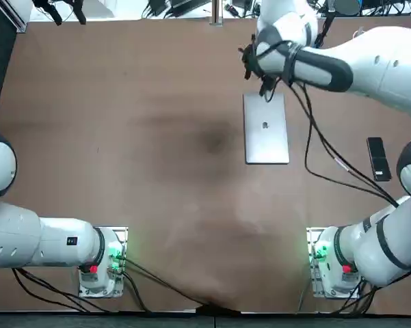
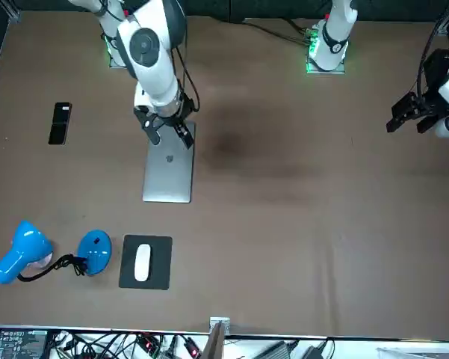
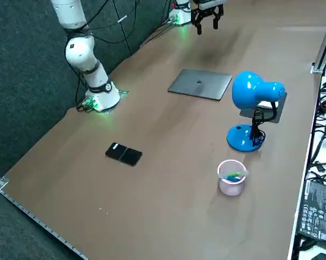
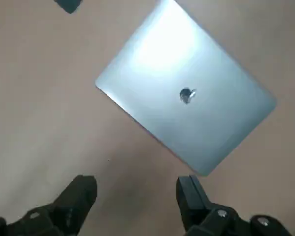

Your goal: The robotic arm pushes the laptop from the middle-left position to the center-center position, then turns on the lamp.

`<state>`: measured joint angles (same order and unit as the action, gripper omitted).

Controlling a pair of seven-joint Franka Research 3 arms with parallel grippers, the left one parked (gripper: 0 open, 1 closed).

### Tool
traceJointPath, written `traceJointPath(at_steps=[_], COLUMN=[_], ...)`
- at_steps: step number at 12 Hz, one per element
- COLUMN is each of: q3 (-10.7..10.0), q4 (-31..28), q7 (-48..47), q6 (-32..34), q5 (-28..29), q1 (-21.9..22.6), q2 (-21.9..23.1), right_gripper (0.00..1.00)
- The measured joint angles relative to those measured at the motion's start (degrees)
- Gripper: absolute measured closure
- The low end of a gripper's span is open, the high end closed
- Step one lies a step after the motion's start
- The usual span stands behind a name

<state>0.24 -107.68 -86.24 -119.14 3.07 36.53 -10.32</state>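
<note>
Right gripper (image 4: 136,184), fingers spread and empty, hangs raised above the closed silver laptop (image 1: 267,128), which lies flat left of table centre, evidently awaiting a push; blue desk lamp (image 3: 254,103) stands apart.

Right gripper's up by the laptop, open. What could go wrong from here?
1. The right gripper hangs open above the table, and the laptop lies skewed to its fingers. A push near a corner may spin it rather than slide it.
2. The arm's cable droops beside the laptop and might drag on it.
3. The lamp stands close to a cup, so reaching for the switch may knock the cup.
</note>
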Motion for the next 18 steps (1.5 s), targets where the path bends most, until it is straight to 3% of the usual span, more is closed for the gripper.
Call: traceJointPath(at_steps=[10,14,18], q3=[-0.56,-0.79,-0.80], q4=[-2.82,-7.88,-9.19], q7=[-30.70,-39.45,-41.84], q6=[-14.28,-24.01,-25.63], q5=[-0.01,-0.02,-0.02], q1=[2.59,2.75,3.27], q2=[-9.98,-12.16,-13.79], right_gripper=[0.00,0.00,0.00])
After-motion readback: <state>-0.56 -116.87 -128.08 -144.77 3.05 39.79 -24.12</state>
